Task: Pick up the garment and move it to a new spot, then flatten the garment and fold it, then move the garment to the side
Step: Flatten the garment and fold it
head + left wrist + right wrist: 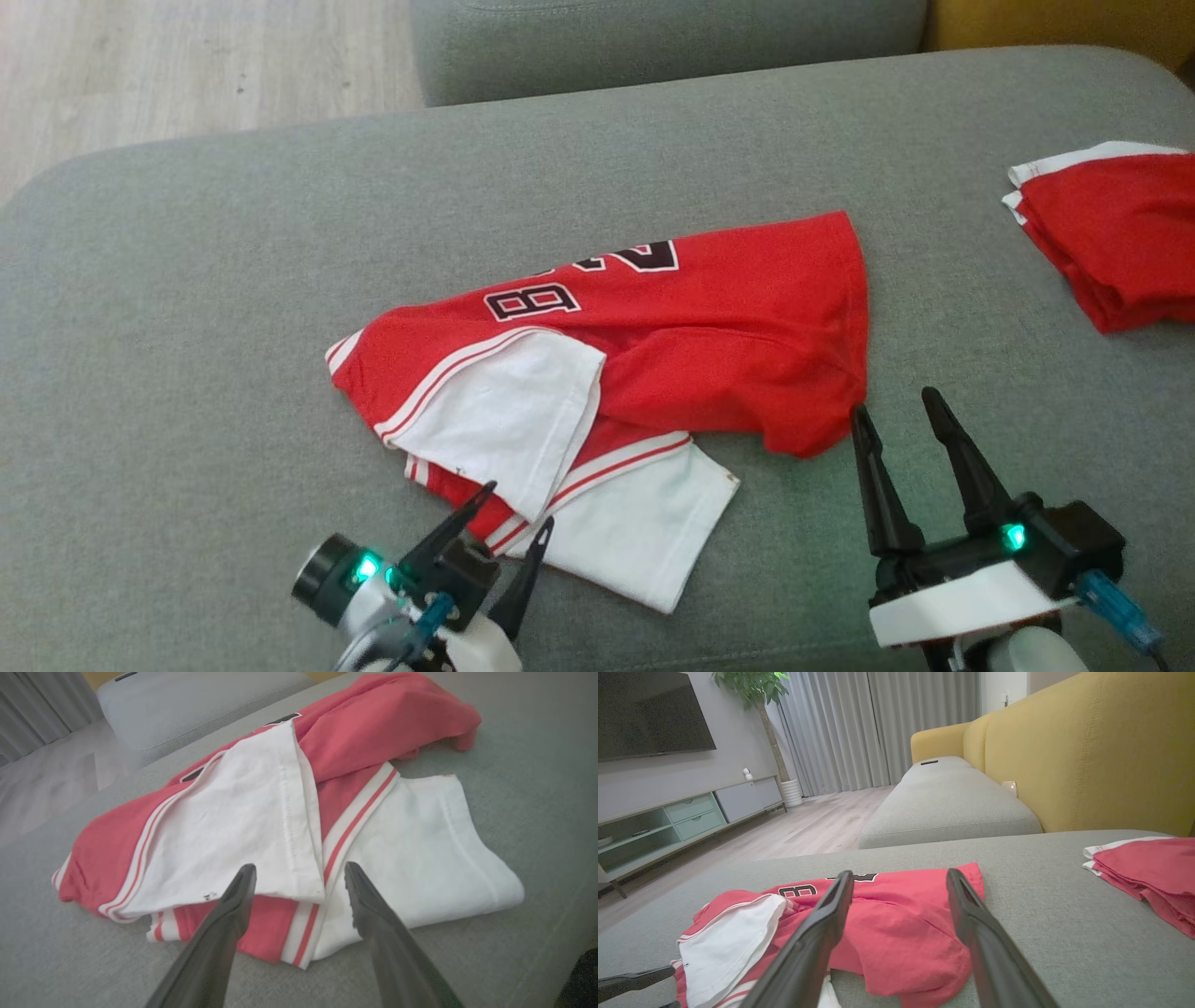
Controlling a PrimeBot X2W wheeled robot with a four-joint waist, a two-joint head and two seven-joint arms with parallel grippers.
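Your left gripper (518, 504) has its jaws spread and empty, tips over the near striped edge of the garment (709, 317). Your right gripper (893, 403) is likewise spread and empty, just beside the red hem corner. The grey sofa cushion (187, 327) carries everything. The garment, red with white sleeves, lies crumpled mid-cushion. A folded red pile (1111, 233) sits well apart at the cushion's right edge.

I have the garment (709, 317) lying mid sofa cushion (187, 280), the folded pile (1111, 233) at its three o'clock, well apart.
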